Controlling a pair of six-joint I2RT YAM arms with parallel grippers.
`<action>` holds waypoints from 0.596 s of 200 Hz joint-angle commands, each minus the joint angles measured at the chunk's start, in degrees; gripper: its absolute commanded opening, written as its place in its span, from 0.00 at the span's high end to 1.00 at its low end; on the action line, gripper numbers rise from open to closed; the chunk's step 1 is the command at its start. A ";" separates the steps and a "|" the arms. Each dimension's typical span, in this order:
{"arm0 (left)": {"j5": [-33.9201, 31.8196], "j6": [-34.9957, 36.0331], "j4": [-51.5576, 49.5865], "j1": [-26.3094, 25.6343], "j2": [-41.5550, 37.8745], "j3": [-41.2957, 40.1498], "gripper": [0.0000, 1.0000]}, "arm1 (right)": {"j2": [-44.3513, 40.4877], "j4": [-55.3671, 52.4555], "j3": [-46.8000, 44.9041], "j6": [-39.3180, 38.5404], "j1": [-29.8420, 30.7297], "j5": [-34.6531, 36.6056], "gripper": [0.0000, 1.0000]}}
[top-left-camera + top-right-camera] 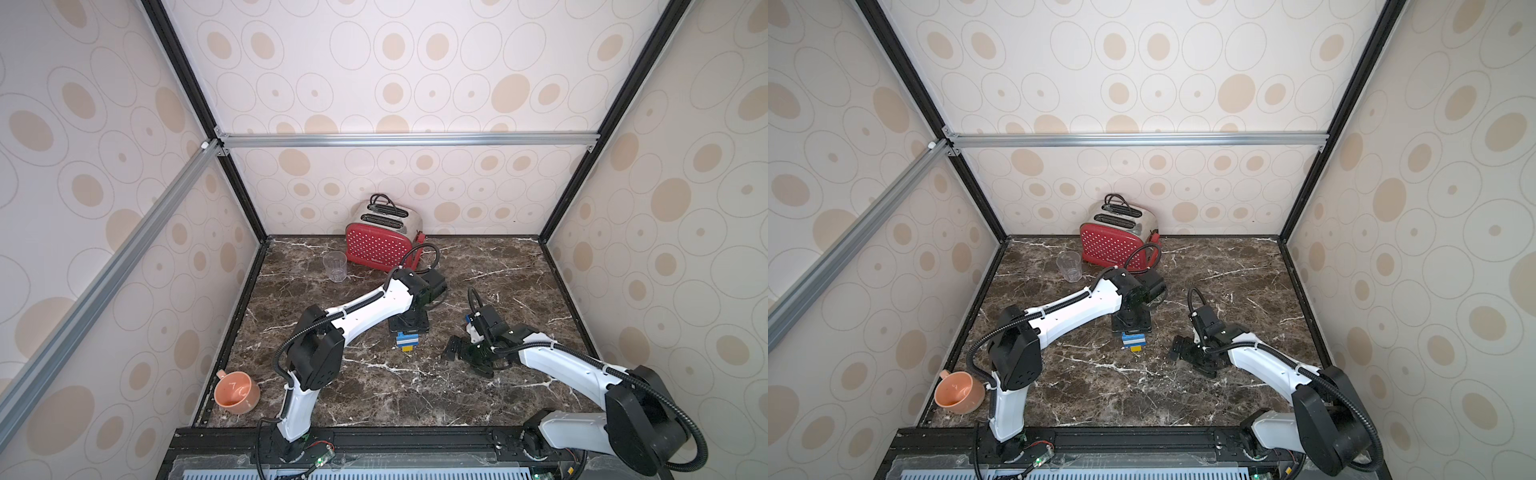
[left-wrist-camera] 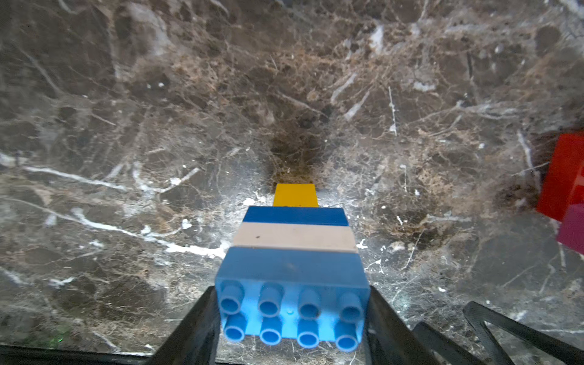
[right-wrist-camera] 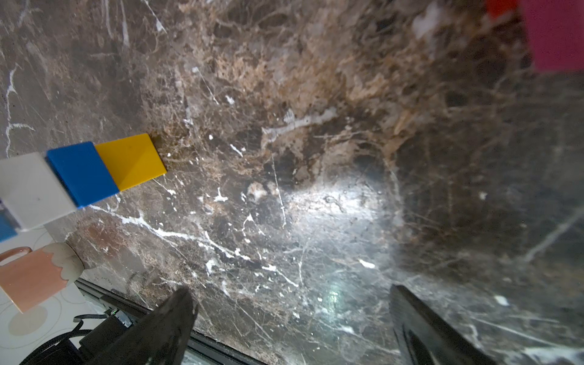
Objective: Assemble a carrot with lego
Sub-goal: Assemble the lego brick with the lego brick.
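Left claw (image 2: 290, 300): clenched on carrot (image 2: 295, 237) by its pale blue wide end, yellow tip down at the desk (image 2: 126, 126), likely to steady it.
Studs (image 2: 268, 305): bare, facing up, probably ready for another layer.
Right claw (image 3: 290, 290): released, empty, hovering near carrot, apart.
Red brick (image 2: 561, 177), pink brick (image 2: 573, 230): on desk near that claw, seemingly next.

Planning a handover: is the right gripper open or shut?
Open. In the right wrist view the right gripper has its fingers wide apart, with only the marble tabletop showing between them; nothing is held.
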 commanded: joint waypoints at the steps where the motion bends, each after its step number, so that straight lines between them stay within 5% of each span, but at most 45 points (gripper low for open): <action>1: 2.14 -1.64 0.75 0.28 2.81 -3.02 0.45 | 0.64 -1.04 1.36 -0.13 -0.52 0.22 0.01; 52: 4.29 1.79 1.84 -0.22 5.54 -2.95 0.47 | 0.04 -1.64 1.57 -0.26 -0.61 0.44 0.01; 119: -0.90 7.95 -5.61 -2.21 8.69 0.22 0.47 | 0.51 -1.95 2.48 -0.23 -0.77 0.49 0.01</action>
